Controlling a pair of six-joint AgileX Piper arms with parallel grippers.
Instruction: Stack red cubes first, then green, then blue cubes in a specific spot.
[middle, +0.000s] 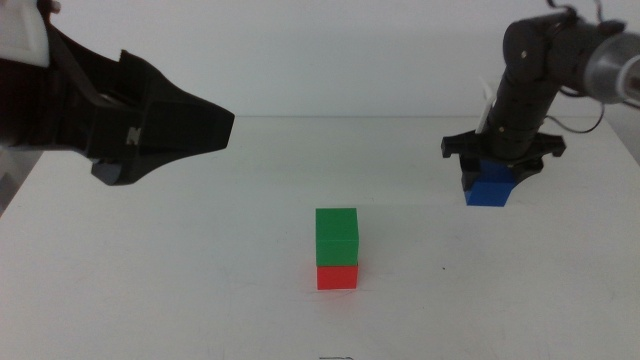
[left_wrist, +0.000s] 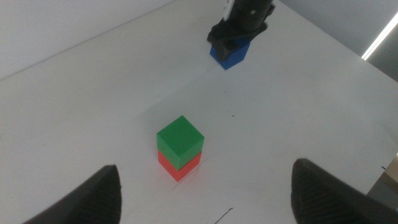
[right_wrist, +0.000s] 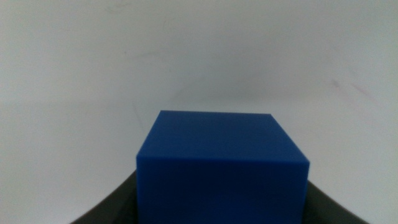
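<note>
The green cube (middle: 337, 235) sits squarely on top of the red cube (middle: 337, 276) in the middle of the white table; the pair also shows in the left wrist view as green cube (left_wrist: 180, 140) on red cube (left_wrist: 178, 167). At the right rear, the blue cube (middle: 488, 190) is low at the table. My right gripper (middle: 497, 170) has closed on it and is lifting it, one jaw against each side. The blue cube (right_wrist: 222, 167) fills the lower middle of the right wrist view. My left gripper (left_wrist: 204, 193) is open and empty, raised at the left, well back from the stack.
The left arm's dark body (middle: 150, 115) hangs over the table's left front. Bare white tabletop (middle: 200, 280) lies around the stack and between it and the blue cube. The table's right edge (left_wrist: 379, 168) shows in the left wrist view.
</note>
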